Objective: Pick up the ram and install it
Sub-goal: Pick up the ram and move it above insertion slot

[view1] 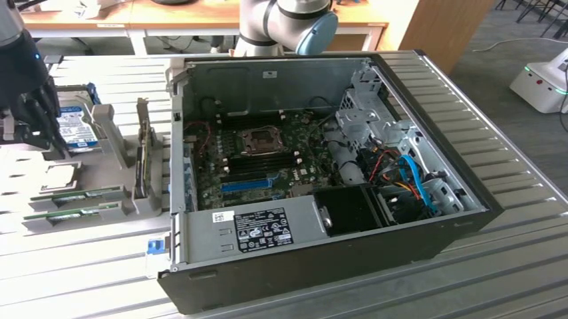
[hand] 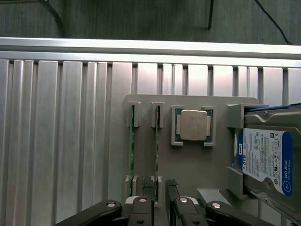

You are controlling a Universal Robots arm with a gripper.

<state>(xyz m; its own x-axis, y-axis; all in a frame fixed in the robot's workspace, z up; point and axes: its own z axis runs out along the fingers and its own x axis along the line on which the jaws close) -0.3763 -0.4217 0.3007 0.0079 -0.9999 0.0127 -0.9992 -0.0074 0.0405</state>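
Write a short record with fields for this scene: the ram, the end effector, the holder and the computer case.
ram: green stick on edge in the grey holder, not yet picked up
second stick: beside it in the same holder
end effector: open, above the holder, holding nothing
processor chip, hard drive: also in the holder
computer case: open, motherboard exposed

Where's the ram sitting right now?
Two ram sticks stand on edge in the grey holder at the exterior view's left, outside the computer case, right next to the CPU chip.
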